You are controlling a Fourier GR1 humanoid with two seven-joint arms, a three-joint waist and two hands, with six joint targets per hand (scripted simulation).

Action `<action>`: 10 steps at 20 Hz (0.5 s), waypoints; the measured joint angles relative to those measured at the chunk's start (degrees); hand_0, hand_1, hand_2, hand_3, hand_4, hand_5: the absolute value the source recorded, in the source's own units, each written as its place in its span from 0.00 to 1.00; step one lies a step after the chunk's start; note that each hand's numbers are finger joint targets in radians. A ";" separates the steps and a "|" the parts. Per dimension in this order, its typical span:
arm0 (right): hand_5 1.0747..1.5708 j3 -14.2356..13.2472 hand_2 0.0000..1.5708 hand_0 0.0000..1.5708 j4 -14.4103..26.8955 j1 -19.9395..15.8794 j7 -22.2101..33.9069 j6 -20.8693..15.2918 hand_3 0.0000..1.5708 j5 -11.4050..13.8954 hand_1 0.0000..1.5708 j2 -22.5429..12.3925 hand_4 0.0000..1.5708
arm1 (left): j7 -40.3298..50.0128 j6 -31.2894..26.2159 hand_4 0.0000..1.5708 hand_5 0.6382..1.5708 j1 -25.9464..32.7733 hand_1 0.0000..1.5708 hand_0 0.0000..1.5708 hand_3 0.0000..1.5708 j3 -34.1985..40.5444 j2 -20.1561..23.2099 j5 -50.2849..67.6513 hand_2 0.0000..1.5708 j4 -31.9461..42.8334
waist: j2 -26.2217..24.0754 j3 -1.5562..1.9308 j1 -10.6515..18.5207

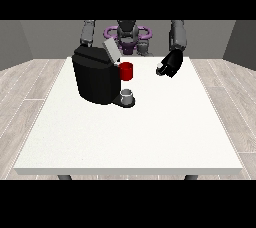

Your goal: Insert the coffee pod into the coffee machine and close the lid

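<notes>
Black coffee machine (95, 79) standing on the white table (130, 137), towards the view's left, grey lid (111, 51) tilted up and open. Red thing at the machine (126, 71), just under the raised lid. Small grey thing (127, 95) sitting on the machine's base at the front; cannot tell whether it is the pod. Hand at the view's right (169, 64) hanging above the table's far edge, well apart from the machine, fingers curled inward, something small and light grey visible at their tips. Other hand hidden behind the machine, only the arm (88, 32) showing above it.
</notes>
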 measured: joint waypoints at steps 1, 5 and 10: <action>1.00 0.51 0.00 0.00 0.24 -0.24 0.48 -0.50 0.00 0.11 0.00 0.34 0.00 | 0.33 -1.40 0.34 1.00 -1.15 0.89 0.89 0.85 0.24 0.25 0.20 0.89 -0.03 | -0.35 -0.01 -0.07; 1.00 -0.30 0.00 0.00 2.77 -0.22 -0.81 0.38 0.00 -0.23 0.00 -0.52 0.00 | 2.64 -6.49 0.38 1.00 -4.62 0.89 0.89 0.85 0.05 -0.61 0.59 0.89 -1.81 | -2.75 0.02 0.00; 1.00 -0.37 0.00 0.00 3.93 -0.56 -0.61 0.75 0.00 -0.34 0.00 -0.26 0.00 | 6.27 -9.22 0.38 1.00 -6.84 0.89 0.89 0.85 -0.09 -3.37 0.40 0.89 -3.53 | -4.76 0.01 -0.20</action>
